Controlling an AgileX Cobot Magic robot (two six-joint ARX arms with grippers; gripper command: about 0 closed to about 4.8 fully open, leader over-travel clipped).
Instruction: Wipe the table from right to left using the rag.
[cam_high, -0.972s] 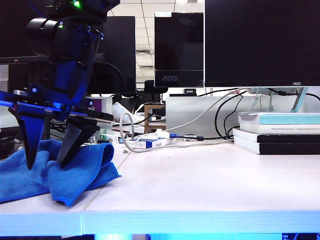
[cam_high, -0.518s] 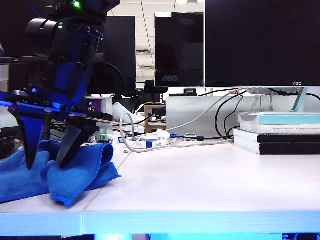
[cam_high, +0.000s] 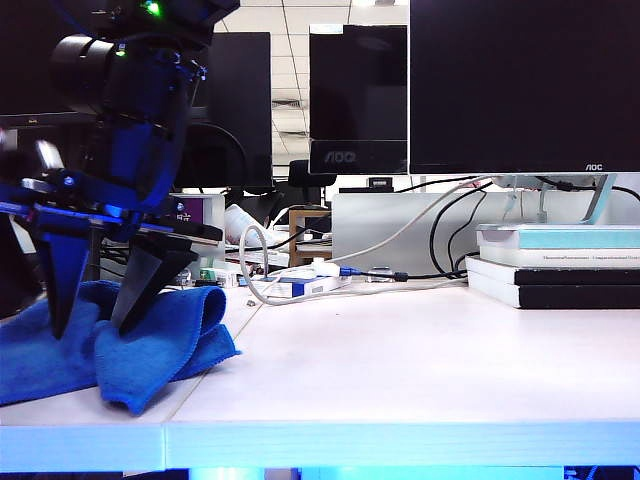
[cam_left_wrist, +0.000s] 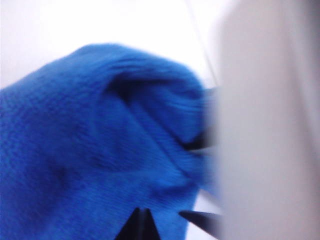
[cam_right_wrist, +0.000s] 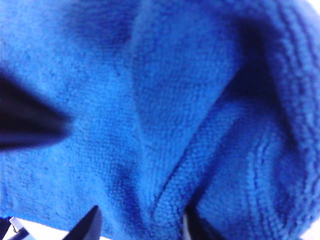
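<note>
Exterior view: the rag (cam_high: 170, 340) lies bunched at the far left of the white worktop (cam_high: 420, 350), near its front edge, with a fold standing up on its right side. The right gripper (cam_high: 90, 325) has reached across to this side and points down at the cloth. Its jaws are spread wide and both dark tips are set into the blue folds, so part of the rag rises between them and the raised fold sits just beside the nearer tip. The left gripper cannot be made out clearly here. The right half of the worktop holds a stack of books (cam_high: 555, 265) under a large dark monitor (cam_high: 520, 85), and a white cable (cam_high: 400, 235) runs behind.

Left wrist view: the picture is blurred. The rag (cam_left_wrist: 90, 150) fills most of it as a rounded blue hump on the pale worktop (cam_left_wrist: 100, 25). The left gripper (cam_left_wrist: 167, 222) shows only as dark points at the edge of the frame, just over the cloth. Its jaws are drawn together, and whether they pinch any fabric cannot be told. A big grey blur covers one side.

Right wrist view: the rag (cam_right_wrist: 175, 100) fills nearly the whole frame, creased and fuzzy. The right gripper (cam_right_wrist: 142, 225) has its two tips well apart, both against the cloth, with a ridge of fabric between them. A dark blurred shape crosses one edge; what it is cannot be told.
</note>
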